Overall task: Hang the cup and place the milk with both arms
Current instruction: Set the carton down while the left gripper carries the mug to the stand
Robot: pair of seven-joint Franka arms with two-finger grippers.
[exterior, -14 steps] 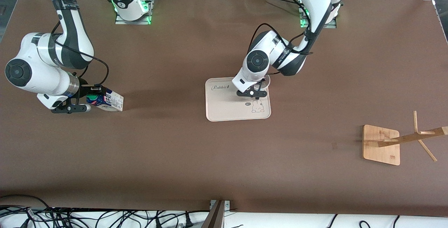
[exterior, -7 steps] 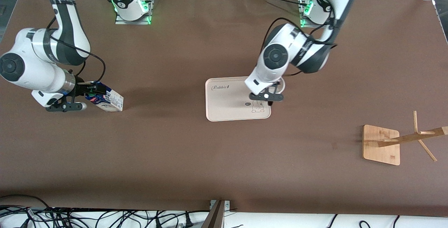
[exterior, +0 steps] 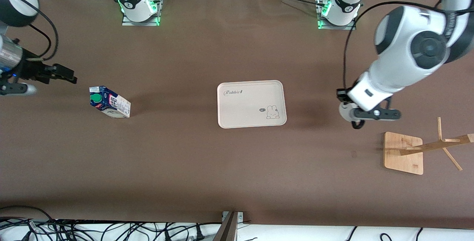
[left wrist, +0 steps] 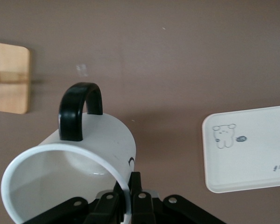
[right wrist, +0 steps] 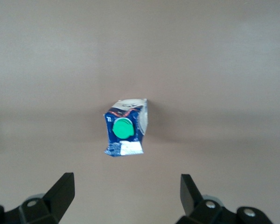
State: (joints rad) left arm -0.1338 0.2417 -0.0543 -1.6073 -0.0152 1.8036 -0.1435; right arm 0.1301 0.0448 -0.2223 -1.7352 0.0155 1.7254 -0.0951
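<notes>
White cup (left wrist: 74,168) hangs rim-pinched in the left gripper (exterior: 364,117), handle free for the rack (exterior: 418,148). Right gripper (exterior: 46,76), jaws spread, hovers near milk (exterior: 109,102) on the desk (exterior: 185,159).

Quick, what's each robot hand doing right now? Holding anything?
Left tool: closed on the cup's rim, up over the table near the wooden rack.
Right tool: open, holding nothing, above the milk.

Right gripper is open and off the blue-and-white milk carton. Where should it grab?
Take the blue-and-white gable-top milk carton across its flat side walls, below the round green cap, probably coming from above. It stands free on the table, and the open right gripper looks wide enough.
</notes>
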